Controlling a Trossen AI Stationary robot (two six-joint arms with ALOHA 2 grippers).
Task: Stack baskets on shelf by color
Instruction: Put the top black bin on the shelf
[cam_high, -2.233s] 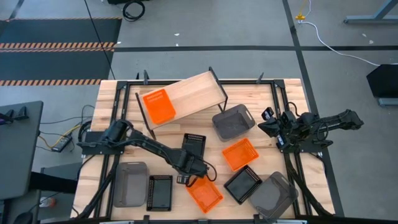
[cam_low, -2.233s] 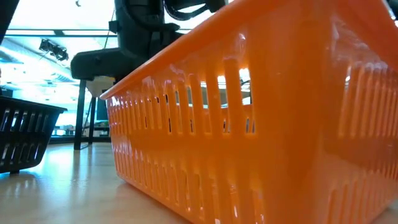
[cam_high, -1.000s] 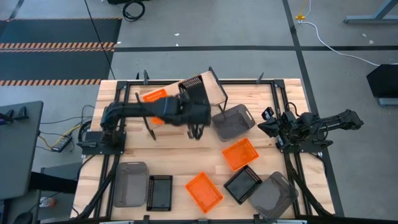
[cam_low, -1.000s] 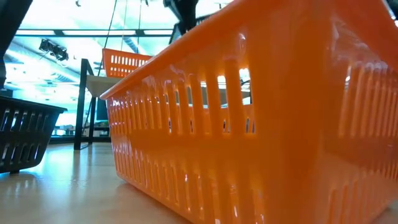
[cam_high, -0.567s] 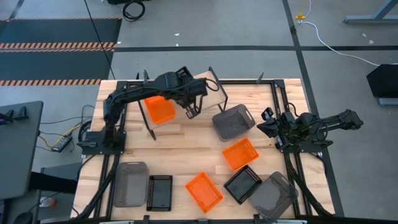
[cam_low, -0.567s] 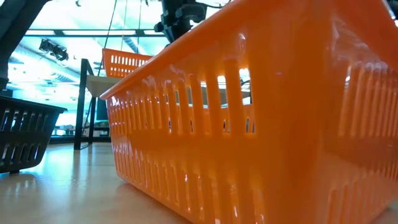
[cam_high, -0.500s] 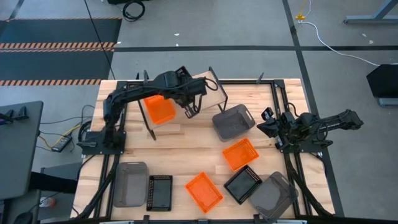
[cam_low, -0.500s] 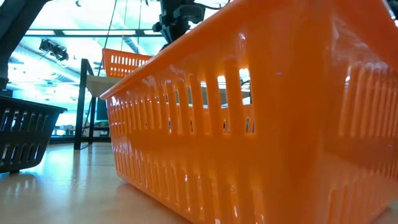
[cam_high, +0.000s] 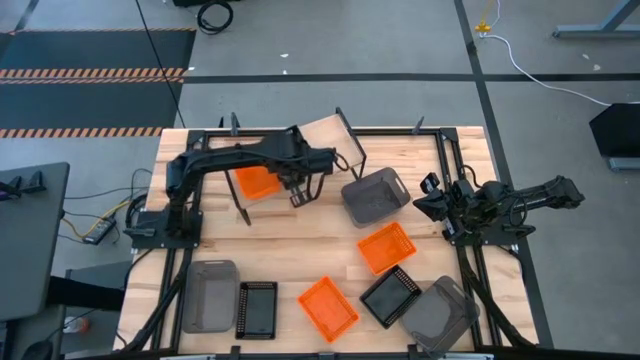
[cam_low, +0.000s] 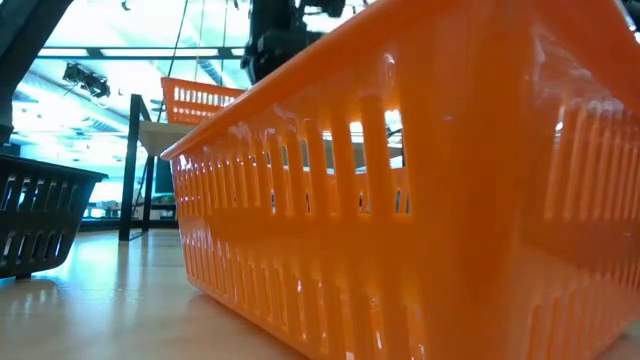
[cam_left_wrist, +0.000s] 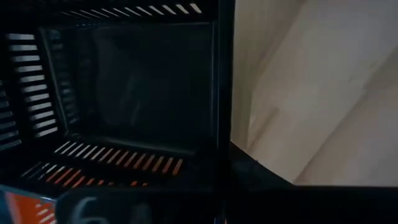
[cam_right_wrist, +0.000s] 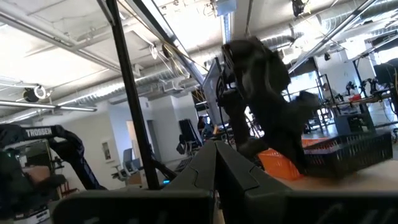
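My left gripper (cam_high: 300, 185) reaches over the light wood shelf (cam_high: 328, 131) and is shut on a black mesh basket (cam_left_wrist: 124, 93), which also shows in the right wrist view as the black basket (cam_right_wrist: 357, 149). It holds the basket right beside the orange basket (cam_high: 254, 181) that stands on the shelf. Whether the black basket's bottom touches the shelf board, I cannot tell. My right gripper (cam_high: 432, 197) waits shut at the table's right side. My left gripper comes at the black basket from above, pointing steeply down, at one side wall (cam_left_wrist: 224, 124). The fingers are lost in the dark at the wrist picture's lower edge, so the kind of hold does not show. The basket sits open side up, roughly level, over the shelf board (cam_left_wrist: 311, 93).
On the table lie a grey basket (cam_high: 375, 195), two orange baskets (cam_high: 385, 247) (cam_high: 328, 308), two black baskets (cam_high: 390, 295) (cam_high: 257, 308) and two more grey baskets (cam_high: 440, 312) (cam_high: 208, 295). An orange basket (cam_low: 420, 200) fills the low view.
My left gripper has carried the black basket over the shelf, come up beside the orange basket, and tipped to point more steeply down. It stays shut on the basket.
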